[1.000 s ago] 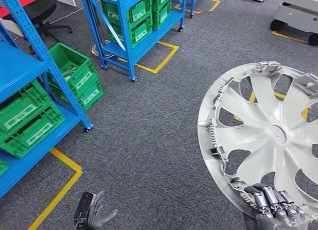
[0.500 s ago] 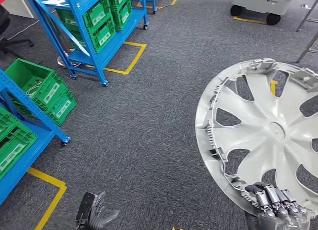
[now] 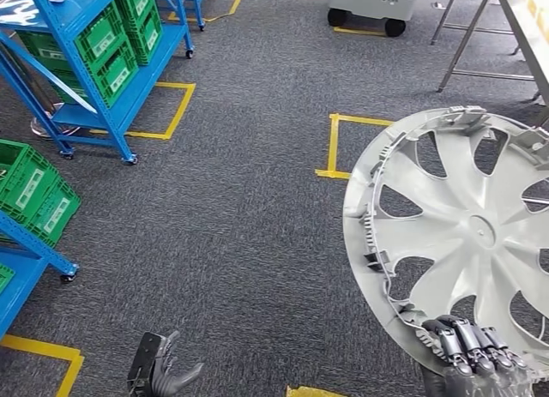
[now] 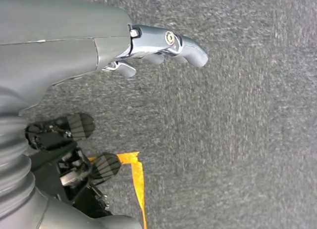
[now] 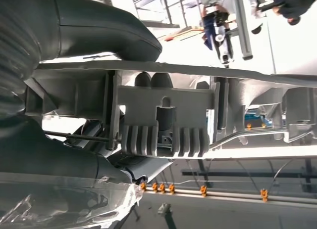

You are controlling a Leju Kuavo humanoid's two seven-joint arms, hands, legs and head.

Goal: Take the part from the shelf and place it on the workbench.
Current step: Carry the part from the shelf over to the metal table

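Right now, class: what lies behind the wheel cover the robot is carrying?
Through the openings of the wheel cover, held by the right hand, grey carpet shows. Its solid spokes hide the rest of the floor.

Grey carpet floor (image 3: 259, 225) with yellow tape outlines (image 3: 334, 144); blue shelf (image 3: 123, 114) of green crates (image 3: 110, 50) stands left of them.

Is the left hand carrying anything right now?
No. The left hand hangs with fingers apart over bare carpet; the right hand grips the wheel cover.
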